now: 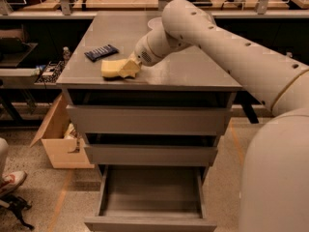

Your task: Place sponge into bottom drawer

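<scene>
The pale yellow sponge (112, 68) lies flat on the grey cabinet top, near its front left edge. My gripper (131, 66) is at the sponge's right end and touches or overlaps it, low over the cabinet top. The arm reaches in from the right. The bottom drawer (152, 215) of the cabinet is pulled out towards me, and its flat grey floor is bare. The two upper drawers (145, 120) are pushed in.
A dark blue wrapped bar (101, 52) lies on the cabinet top behind the sponge. An open cardboard box (55, 141) stands on the floor left of the cabinet. A shoe (10, 181) is at the far left. Workbenches run along the back.
</scene>
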